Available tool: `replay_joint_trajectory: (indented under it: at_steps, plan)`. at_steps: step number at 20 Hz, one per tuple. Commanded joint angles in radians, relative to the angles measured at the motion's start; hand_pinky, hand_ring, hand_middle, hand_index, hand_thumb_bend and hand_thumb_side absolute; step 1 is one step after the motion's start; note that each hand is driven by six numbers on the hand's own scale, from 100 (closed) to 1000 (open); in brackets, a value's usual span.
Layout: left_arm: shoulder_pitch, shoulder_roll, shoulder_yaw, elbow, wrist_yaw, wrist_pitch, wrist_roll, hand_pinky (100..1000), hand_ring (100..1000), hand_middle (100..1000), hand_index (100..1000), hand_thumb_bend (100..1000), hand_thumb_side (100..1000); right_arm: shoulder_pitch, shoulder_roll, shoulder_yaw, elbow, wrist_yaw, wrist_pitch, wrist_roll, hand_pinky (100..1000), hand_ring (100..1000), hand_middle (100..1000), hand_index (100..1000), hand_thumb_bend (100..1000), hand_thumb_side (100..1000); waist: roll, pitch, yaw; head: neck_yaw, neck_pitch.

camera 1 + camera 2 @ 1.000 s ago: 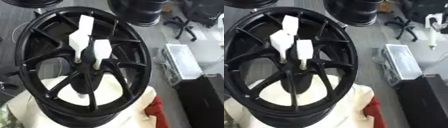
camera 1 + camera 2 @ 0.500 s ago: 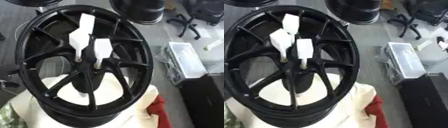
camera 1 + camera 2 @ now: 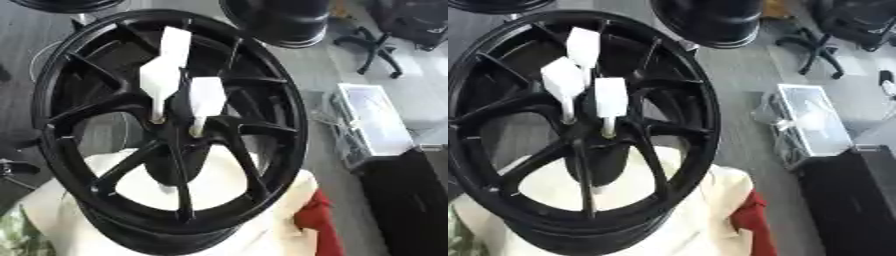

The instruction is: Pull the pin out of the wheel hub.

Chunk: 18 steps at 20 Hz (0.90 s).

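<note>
Three white pins (image 3: 206, 100) in black wheel hub (image 3: 179, 127).

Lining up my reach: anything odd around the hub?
Nothing looks damaged. Three white pins stand in the black wheel's hub, all seated. The wheel rests tilted on cream cloth. The right hand's tip is in view.

So the wheel runs off the left edge in the right eye view, and its bottom rim sinks into the cream cloth (image 3: 219, 190), so what it sits on is hidden. The white pins (image 3: 206, 97) are blurry; where their thin stems enter the centre is too dark to make out. Another black wheel (image 3: 706, 20) is cut off by the top edge, same with the office chair (image 3: 833, 30) at the upper right.
</note>
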Motion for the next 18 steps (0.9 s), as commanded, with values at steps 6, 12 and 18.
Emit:
replay_joint_trajectory:
  at_steps: [6, 12, 18]
  plan:
    - [-0.012, 0.017, 0.005, -0.031, -0.008, -0.007, -0.002, 824, 1000, 926, 766, 103, 885, 0.001, -0.032, -0.011, -0.027, 0.036, 0.039, -0.085, 969, 941, 929, 936, 100, 140, 0.002, -0.006, -0.002, 0.003, 0.005]
    - [-0.013, 0.017, 0.004, -0.032, -0.007, -0.010, -0.002, 823, 1000, 923, 765, 101, 881, -0.020, -0.032, -0.004, -0.034, -0.088, 0.050, -0.195, 870, 823, 818, 882, 100, 281, 0.002, -0.004, -0.002, 0.004, 0.006]
    - [-0.018, 0.012, 0.003, -0.039, -0.002, -0.010, -0.003, 823, 1000, 925, 765, 100, 873, -0.061, 0.018, 0.028, -0.136, -0.385, 0.053, -0.246, 853, 791, 810, 878, 100, 502, 0.006, 0.002, 0.008, 0.011, 0.000]
